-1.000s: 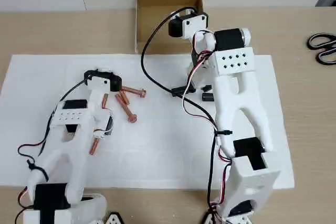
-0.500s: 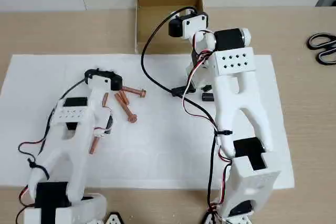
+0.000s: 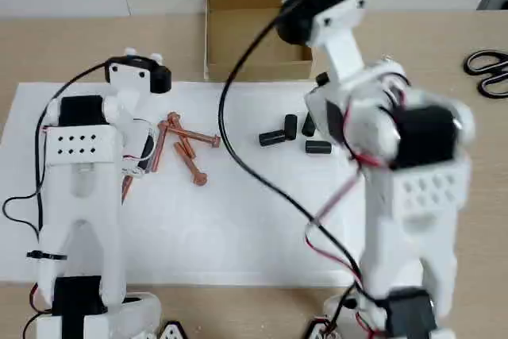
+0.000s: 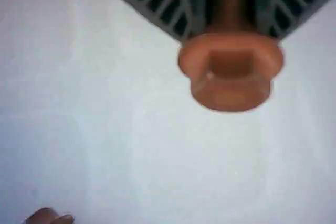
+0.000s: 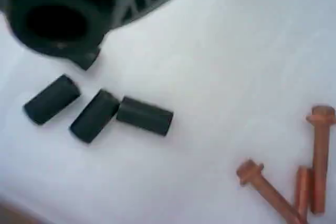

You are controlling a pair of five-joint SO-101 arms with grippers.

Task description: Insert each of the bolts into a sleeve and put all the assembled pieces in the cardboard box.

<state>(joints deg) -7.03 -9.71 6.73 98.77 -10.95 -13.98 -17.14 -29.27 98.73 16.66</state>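
Observation:
My left gripper (image 4: 228, 3) is shut on a copper bolt (image 4: 231, 72), whose flanged head hangs past the fingertips above the white paper. From above, that bolt (image 3: 161, 142) slants beside the left arm. My right gripper (image 5: 79, 22) is shut on a black sleeve (image 5: 55, 24), its open bore facing the camera. Four loose sleeves (image 5: 94, 115) lie close together on the paper below it, and they also appear in the high view (image 3: 272, 138). Loose bolts (image 3: 193, 166) lie between the arms, also seen in the right wrist view (image 5: 320, 156). The cardboard box (image 3: 238, 29) stands open at the back.
A white paper sheet (image 3: 238, 220) covers the work area on the wooden table. Black scissors (image 3: 488, 69) lie at the far right edge. A black cable from the right arm arcs across the paper's middle. Another bolt head (image 4: 47, 216) peeks in beside the left arm.
Both arms have risen from the paper. The left one lifted with a bolt, and the right one swung up and back with a sleeve, uncovering the loose sleeves.

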